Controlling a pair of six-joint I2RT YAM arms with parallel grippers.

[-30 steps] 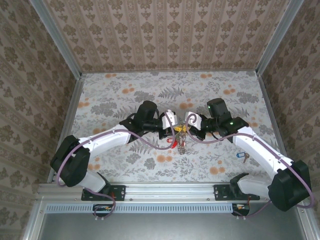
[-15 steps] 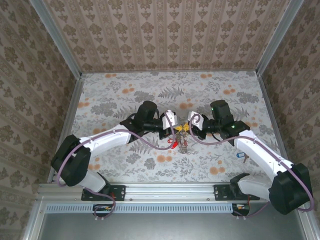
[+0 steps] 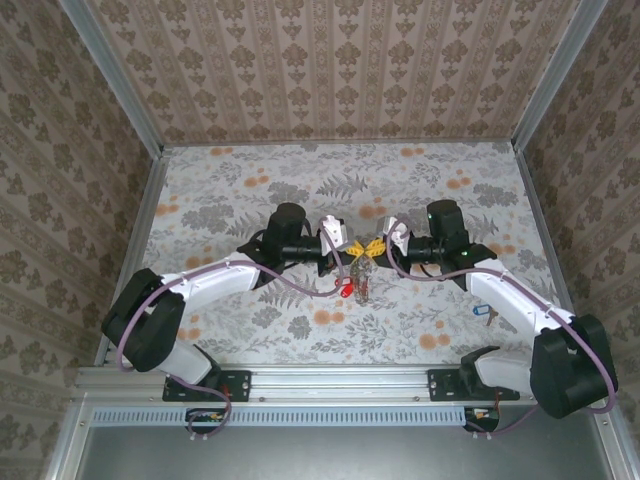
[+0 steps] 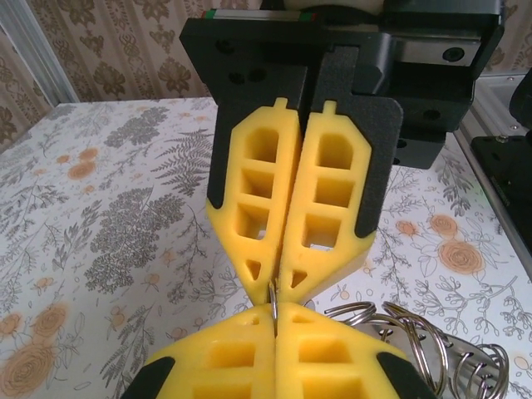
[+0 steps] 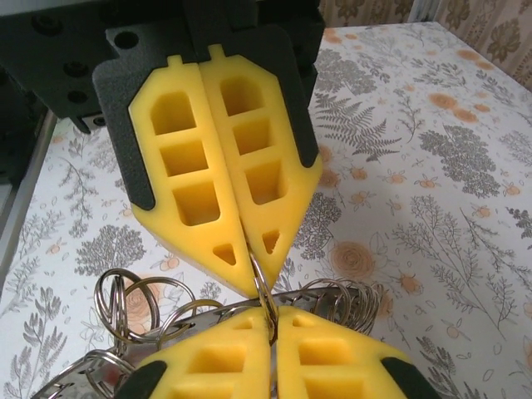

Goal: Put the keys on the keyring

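Presently: both grippers clamped on one keyring, tip to tip

We find the left gripper (image 4: 275,314) with its yellow fingers (image 4: 216,362) pressed flat together, no gap between them, and a thin loop of wire from the keyring (image 4: 416,345) nipped at the very tips. We find the right gripper (image 5: 271,320) in the same condition: its pads are closed and the same thin wire is caught at its point. The two tools meet nose to nose directly above the keyring, their tips almost touching. Each wrist camera looks straight at the other tool's closed fingers.

From the overhead camera we note that the keyring hangs beneath this meeting point as a bunch of silver rings and keys. A red tag (image 3: 347,291) shows on the left side of the keyring, toward the left arm. Further wire loops fan out beside the pinched one in both wrist views. We cannot tell whether the lowest part of the keyring rests on the table (image 3: 230,200) or hangs clear of it.

One blue-tagged key (image 3: 483,314) lies flat on the table, well to the right of the keyring and nearer the arm bases than the keyring is. It sits just beside the right arm (image 3: 520,300), and neither gripper touches it.
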